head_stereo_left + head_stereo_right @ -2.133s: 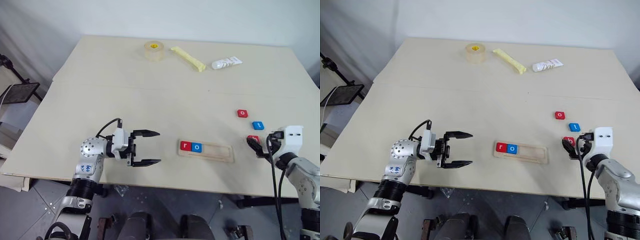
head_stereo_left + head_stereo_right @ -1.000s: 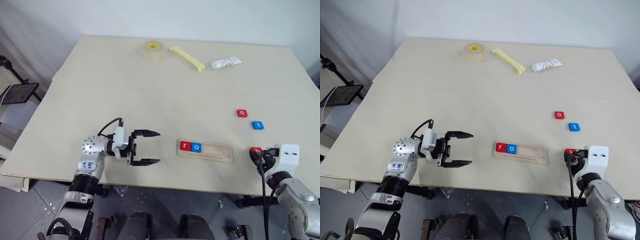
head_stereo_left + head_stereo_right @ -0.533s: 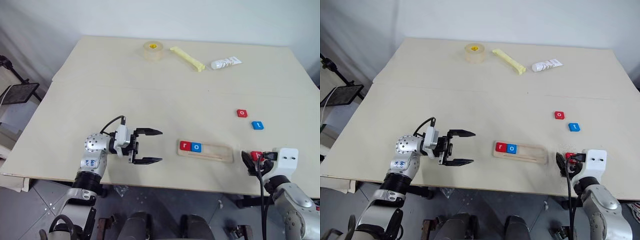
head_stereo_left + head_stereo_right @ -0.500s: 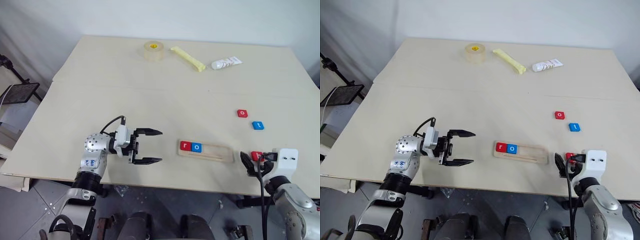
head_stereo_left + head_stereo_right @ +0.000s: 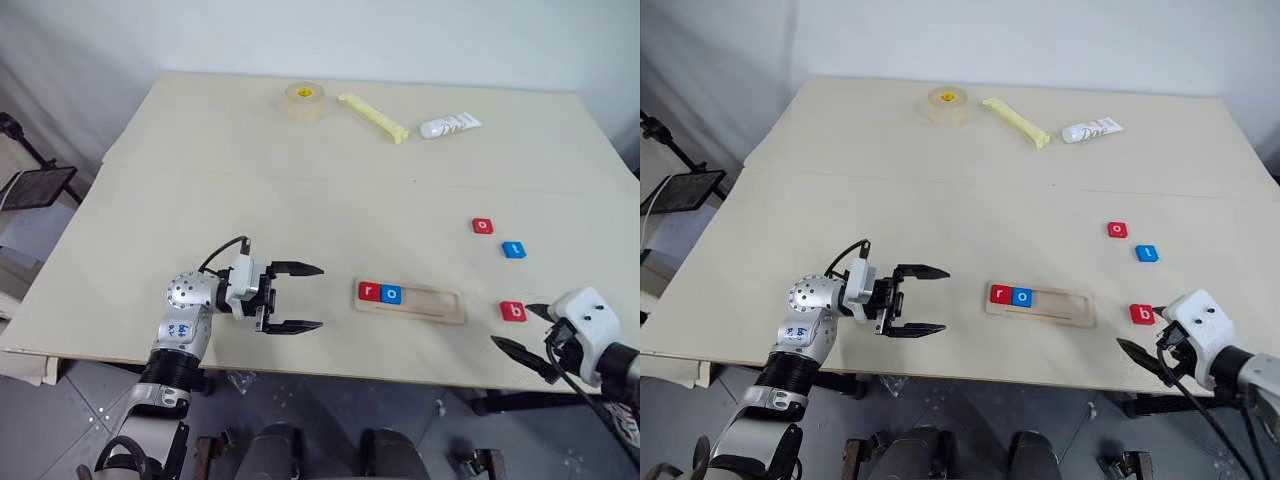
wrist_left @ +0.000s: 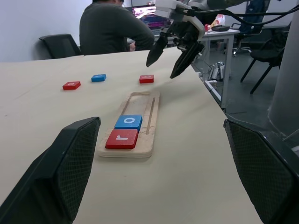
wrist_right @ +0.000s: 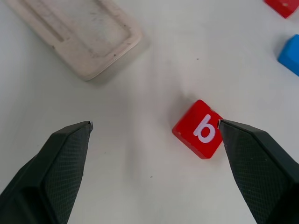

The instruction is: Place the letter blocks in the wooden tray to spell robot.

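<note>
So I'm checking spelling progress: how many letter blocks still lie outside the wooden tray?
3. The red b lies just right of the wooden tray, near the open right gripper; the blue t and the red o lie farther back. None seems hidden.

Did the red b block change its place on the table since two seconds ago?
Yes. The red b block now lies nearer the table's front edge, level with the wooden tray; earlier it lay close below the blue t block.
</note>
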{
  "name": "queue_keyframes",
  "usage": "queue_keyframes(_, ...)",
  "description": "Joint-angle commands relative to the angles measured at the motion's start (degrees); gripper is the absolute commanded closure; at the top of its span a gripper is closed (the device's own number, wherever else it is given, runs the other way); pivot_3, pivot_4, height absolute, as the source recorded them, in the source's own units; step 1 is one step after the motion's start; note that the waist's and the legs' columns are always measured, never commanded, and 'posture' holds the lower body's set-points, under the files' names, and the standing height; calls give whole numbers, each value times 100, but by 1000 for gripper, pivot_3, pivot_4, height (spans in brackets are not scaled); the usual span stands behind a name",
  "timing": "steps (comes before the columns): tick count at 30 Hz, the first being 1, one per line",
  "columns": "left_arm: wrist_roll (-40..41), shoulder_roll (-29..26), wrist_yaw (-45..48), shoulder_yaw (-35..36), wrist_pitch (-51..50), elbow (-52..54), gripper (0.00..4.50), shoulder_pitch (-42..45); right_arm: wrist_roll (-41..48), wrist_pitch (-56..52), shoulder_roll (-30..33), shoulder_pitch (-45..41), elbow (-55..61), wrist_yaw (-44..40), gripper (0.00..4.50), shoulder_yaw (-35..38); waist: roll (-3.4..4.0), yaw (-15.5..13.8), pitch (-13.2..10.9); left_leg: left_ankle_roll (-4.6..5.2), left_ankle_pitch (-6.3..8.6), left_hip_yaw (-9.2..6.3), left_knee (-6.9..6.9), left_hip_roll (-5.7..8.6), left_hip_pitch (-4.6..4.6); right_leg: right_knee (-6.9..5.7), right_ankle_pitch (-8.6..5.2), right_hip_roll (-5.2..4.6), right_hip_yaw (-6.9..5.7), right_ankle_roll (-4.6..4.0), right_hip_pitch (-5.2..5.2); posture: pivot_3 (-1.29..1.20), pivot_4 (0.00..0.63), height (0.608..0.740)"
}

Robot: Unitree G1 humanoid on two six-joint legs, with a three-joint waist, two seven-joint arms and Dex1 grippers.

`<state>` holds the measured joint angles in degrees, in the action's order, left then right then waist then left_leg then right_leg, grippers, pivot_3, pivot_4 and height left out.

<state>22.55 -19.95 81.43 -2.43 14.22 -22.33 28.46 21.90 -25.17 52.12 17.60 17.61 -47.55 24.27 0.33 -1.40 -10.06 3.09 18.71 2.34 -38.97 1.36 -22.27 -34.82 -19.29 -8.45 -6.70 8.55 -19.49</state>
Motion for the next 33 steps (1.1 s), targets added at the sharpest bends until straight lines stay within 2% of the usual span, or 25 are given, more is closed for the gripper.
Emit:
queue_keyframes(1,87,-33,-121,30,-42,374,0,-162,-489,735,939,-894,-1159,-955,16,-495,6,34,-3,3,1,2,-4,5,0,1,0,-4,1,0,2,0,150,740)
queue_keyframes(3,95,-53,-199,37,-91,528,0,-280,-708,1141,1237,-1362,-1795,-1356,16,-879,10,37,-6,16,0,34,-9,8,-1,21,3,-14,3,5,3,0,150,740)
queue_keyframes(7,107,-113,-358,56,-183,850,0,-518,-1027,1752,1247,-2322,-2871,-1762,16,-1449,6,26,-10,5,3,23,-7,-12,1,19,4,-3,-14,7,2,0,150,740)
queue_keyframes(16,144,-292,-710,122,-394,1443,0,-969,-1441,2350,1189,-3351,-4049,-2455,16,-2204,10,18,-11,6,4,6,-10,-4,-10,17,4,-10,-36,7,3,0,150,740)
queue_keyframes(22,175,-338,-825,85,-465,1623,0,-1087,-1602,2607,1088,-3708,-4550,-2638,16,-2459,10,18,-11,5,3,6,-12,-6,-9,17,4,-10,-37,7,4,0,150,740)
queue_keyframes(25,167,-342,-873,78,-474,1660,0,-1110,-1630,2683,1025,-3762,-4647,-2709,629,-2509,10,17,-11,5,3,6,-12,-6,-9,17,4,-10,-37,7,5,0,150,740)
queue_keyframes(32,150,-325,-879,60,-448,1543,0,-1001,-1551,2556,1000,-3640,-4434,-2741,2915,-2384,8,17,-10,4,3,6,-16,-6,-4,18,4,-10,-36,7,13,0,150,740)
queue_keyframes(33,148,-320,-873,54,-447,1526,0,-983,-1514,2496,1006,-3597,-4351,-2726,3040,-2343,8,16,-10,4,3,6,-15,-7,-4,18,4,-10,-36,7,13,0,150,740)
